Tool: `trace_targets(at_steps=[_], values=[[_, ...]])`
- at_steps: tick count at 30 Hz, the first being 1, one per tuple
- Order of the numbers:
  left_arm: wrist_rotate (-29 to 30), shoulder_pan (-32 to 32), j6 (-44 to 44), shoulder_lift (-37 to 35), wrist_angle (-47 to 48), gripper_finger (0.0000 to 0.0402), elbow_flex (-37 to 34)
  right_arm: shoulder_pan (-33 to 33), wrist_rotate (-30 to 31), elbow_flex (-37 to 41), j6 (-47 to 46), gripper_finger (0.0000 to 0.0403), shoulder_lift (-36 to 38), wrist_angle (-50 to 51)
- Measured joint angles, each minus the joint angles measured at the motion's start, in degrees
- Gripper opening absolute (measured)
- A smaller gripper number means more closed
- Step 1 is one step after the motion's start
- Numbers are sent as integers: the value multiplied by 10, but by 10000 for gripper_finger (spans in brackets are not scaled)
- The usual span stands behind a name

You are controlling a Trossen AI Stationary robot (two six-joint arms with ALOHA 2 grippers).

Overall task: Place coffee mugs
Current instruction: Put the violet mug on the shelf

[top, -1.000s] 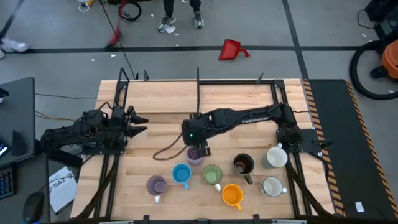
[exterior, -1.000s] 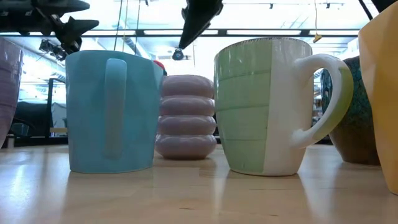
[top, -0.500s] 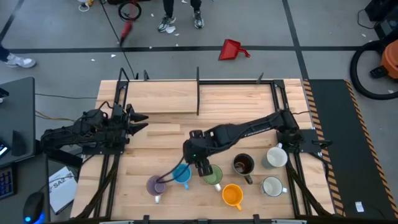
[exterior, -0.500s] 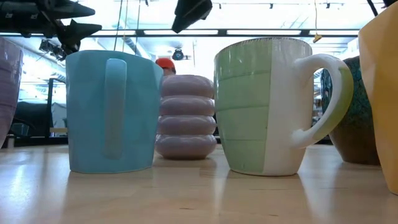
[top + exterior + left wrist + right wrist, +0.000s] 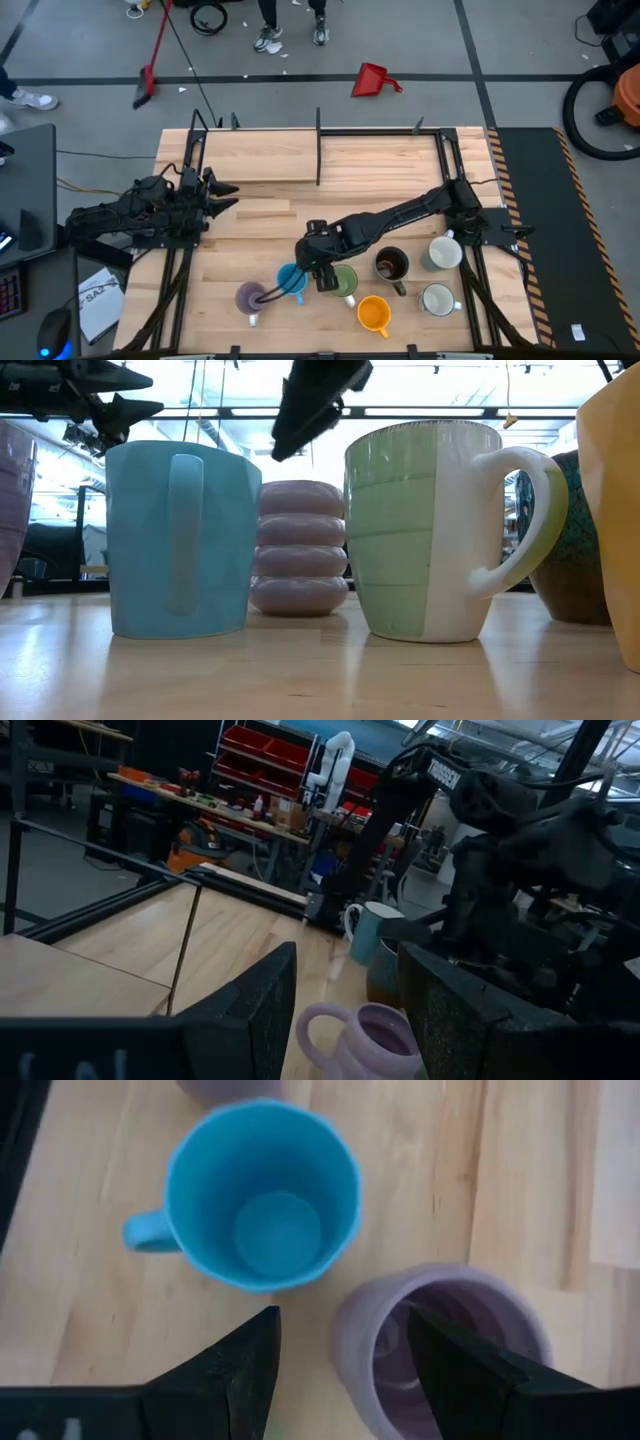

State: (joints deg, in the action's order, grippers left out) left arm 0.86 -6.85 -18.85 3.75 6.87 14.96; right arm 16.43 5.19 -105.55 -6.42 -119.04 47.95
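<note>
Hovering just behind the blue ceramic mug (image 5: 292, 280), the right gripper (image 5: 320, 270) is hanging with its two dark fingers (image 5: 232, 1376) spread apart and holding nothing. In the right wrist view its fingers are straddling the rim of a ribbed lilac mug (image 5: 440, 1342) from above, and in the low view the fingertips are sitting clear above that mug (image 5: 300, 550), not touching it. This ribbed lilac mug is standing upright on the pale wooden table (image 5: 260, 160), just behind the blue mug and near the green-and-white mug (image 5: 343, 282).

A second, smooth lilac mug (image 5: 250, 297) is sitting just beside the blue mug on its left-arm side. On the other side of the blue mug, past the green one, the orange mug (image 5: 373, 314), the dark brown mug (image 5: 391, 265) and two white mugs (image 5: 443, 252) (image 5: 437, 299) are standing close together.

The left gripper (image 5: 215, 195) is waiting well apart from the blue mug, fingers parted and empty.
</note>
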Motion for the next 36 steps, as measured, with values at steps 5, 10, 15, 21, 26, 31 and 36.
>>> trace_targets(at_steps=[5, 10, 15, 21, 26, 31, 36], values=[[0, 0, 1, 0, 4, 181, 0, 0, 12, 33, -15, 225, 0, -10], [9, 0, 2, 0, 3, 181, 0, -5, 12, 66, -15, 219, 0, -22], [10, 0, 2, 0, 3, 181, 0, -17, 12, 87, -13, 192, 0, -35], [18, 0, 2, 0, 3, 181, 0, -30, 1, 90, 10, 151, 0, -33], [20, 0, 0, 0, 3, 181, 0, -40, -8, 90, 43, 122, 0, -33], [23, 0, 0, 0, 4, 181, 0, -53, -37, 90, 83, 97, 0, -34], [47, 0, -3, 0, 4, 181, 0, -64, -56, 90, 128, 72, 0, -40]])
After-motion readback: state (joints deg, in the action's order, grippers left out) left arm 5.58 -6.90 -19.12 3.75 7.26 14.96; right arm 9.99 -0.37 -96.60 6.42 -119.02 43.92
